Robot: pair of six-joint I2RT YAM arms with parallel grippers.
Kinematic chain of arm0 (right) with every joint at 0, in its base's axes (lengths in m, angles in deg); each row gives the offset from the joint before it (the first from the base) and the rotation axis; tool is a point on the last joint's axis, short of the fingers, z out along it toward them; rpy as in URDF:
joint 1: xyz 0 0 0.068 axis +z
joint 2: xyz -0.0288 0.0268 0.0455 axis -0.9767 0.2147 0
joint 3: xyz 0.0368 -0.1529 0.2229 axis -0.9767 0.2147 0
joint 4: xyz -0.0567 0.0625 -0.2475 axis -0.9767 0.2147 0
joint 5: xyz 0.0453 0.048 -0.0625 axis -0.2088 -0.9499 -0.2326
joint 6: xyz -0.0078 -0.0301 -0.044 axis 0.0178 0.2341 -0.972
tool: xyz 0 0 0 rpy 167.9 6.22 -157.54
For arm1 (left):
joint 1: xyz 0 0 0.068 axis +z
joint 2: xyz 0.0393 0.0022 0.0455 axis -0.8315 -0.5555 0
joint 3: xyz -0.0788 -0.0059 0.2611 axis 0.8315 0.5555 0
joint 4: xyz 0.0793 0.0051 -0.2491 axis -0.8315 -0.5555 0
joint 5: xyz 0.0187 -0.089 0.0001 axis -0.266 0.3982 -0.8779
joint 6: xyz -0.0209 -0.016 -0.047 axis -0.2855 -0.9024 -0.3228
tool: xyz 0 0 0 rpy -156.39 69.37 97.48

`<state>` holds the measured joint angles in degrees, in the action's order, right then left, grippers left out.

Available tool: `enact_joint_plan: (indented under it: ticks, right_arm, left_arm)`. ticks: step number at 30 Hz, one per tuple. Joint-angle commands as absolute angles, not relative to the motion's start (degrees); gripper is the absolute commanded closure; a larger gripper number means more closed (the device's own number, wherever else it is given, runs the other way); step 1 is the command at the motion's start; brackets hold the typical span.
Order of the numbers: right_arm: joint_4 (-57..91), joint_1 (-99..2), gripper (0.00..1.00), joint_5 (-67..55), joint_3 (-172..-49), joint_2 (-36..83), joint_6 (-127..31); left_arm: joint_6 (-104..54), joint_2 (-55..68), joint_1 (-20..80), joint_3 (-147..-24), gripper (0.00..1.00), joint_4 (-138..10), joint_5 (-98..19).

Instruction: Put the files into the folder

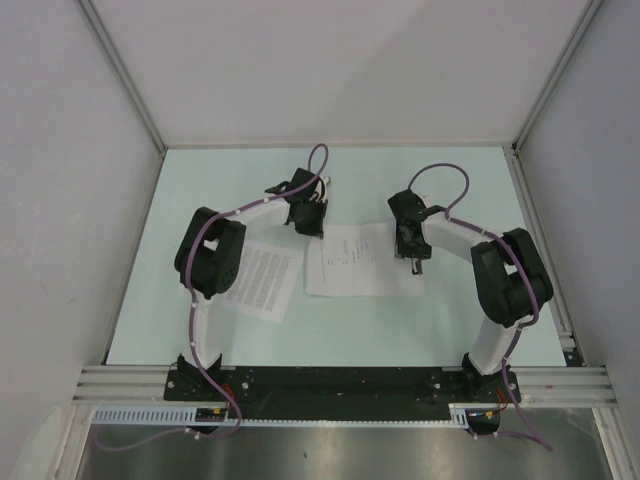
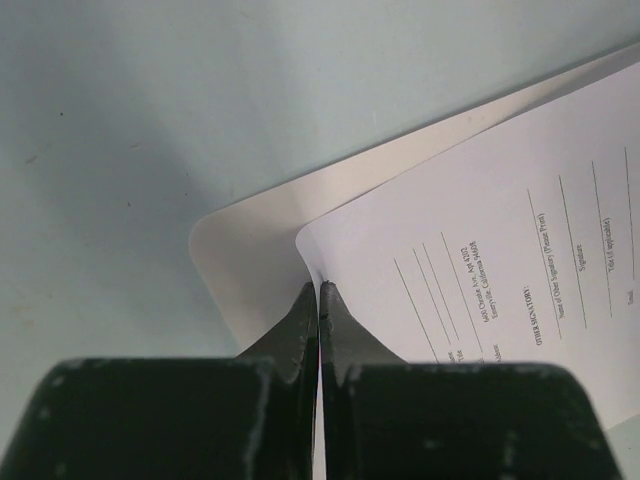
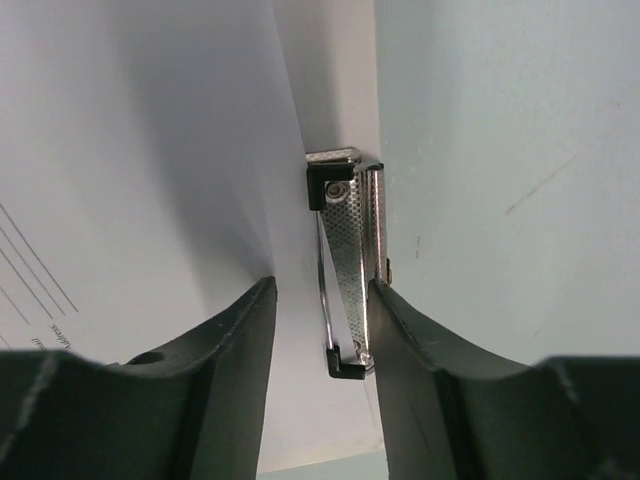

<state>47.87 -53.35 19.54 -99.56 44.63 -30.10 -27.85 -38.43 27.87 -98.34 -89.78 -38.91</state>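
**Item 1: sparse sheet** (image 1: 355, 265). Mid-table, lying on the folder (image 2: 250, 240). The folder shows as a cream margin past the sheet's corner in the left wrist view. Sheet edge sits under the clip's bar as far as I can tell.

**Item 2: clip** (image 3: 345, 270). Silver w/ black ends, on the folder's 3 o'clock edge. Lies flat and looks closed.

**Item 3: dense sheet** (image 1: 262, 285). On the table (image 1: 400, 330) at approx. 8 o'clock of the sparse sheet, apart from the folder. Its 9 o'clock side is hidden under the left arm (image 1: 210, 255).

**Item 4: left claw** (image 2: 320, 288). At the sparse sheet's 11 o'clock corner. Jaws are pressed together and the corner appears nipped between the tips.

**Item 5: right claw** (image 3: 322, 290). Jaws moderately apart, one finger either side of the clip, no squeeze on it.

**Risks (my read):**
- The left claw has only a tiny corner. A tug toward 3 o'clock could crease or tear it, or the paper could slip out.
- If the clip isn't lifted first, the sheet could catch on it and buckle instead of sliding further under.
- The right claw's fingers could skid off the smooth metal. A sideways push would then spin the folder, since nothing pins it down.
- The folder may shift w/ the sheet if both drag together.
- The left arm overhangs the dense sheet, so a low swing could sweep it toward the 6 o'clock edge.
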Motion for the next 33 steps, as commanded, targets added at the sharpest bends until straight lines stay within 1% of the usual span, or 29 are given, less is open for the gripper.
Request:
enact_joint_plan:
  ticks: [1, 10, 14, 17, 18, 20, 22, 25, 26, 28, 33]
  right_arm:
    - [46.7, -53.8, 0.51, 19.3, -98.7, 44.5, -33.2]
    - [45.8, -53.7, 0.55, 20.0, -98.7, 38.5, -36.2]
    - [46.1, -55.2, 0.54, 18.4, -98.8, 38.1, -37.4]
    - [46.4, -56.5, 0.51, 17.3, -98.7, 39.3, -37.6]
    - [46.5, -56.6, 0.46, 17.2, -98.8, 39.8, -37.7]
    - [46.5, -56.7, 0.40, 16.7, -98.8, 40.6, -38.1]
    - [46.2, -57.1, 0.40, 16.1, -98.7, 40.9, -38.1]
    - [46.0, -57.5, 0.43, 15.2, -98.7, 41.8, -38.0]
    - [46.0, -57.6, 0.48, 15.0, -98.7, 42.1, -38.1]
    - [46.1, -57.7, 0.51, 15.2, -98.7, 42.2, -38.1]
    - [46.2, -58.4, 0.52, 15.2, -98.6, 43.4, -38.0]
  left_arm:
    - [-26.6, -36.6, 27.6, -99.4, 1.00, -91.3, -39.9]
    - [-27.3, -36.8, 27.5, -99.0, 1.00, -90.7, -39.1]
    - [-27.3, -36.9, 27.5, -99.0, 1.00, -90.6, -39.0]
    - [-27.3, -36.8, 27.4, -99.1, 1.00, -90.5, -38.9]
    - [-27.3, -36.8, 27.4, -99.2, 1.00, -90.6, -38.9]
    - [-27.3, -36.8, 27.4, -99.0, 1.00, -90.6, -39.0]
    - [-27.2, -36.8, 27.4, -99.0, 1.00, -90.6, -38.9]
    - [-27.2, -36.6, 27.4, -99.0, 1.00, -90.7, -38.9]
    - [-27.1, -36.5, 27.4, -99.0, 1.00, -90.7, -39.2]
    - [-27.0, -36.6, 27.4, -99.1, 1.00, -90.7, -39.2]
    - [-27.3, -36.9, 27.4, -99.2, 1.00, -90.6, -38.9]
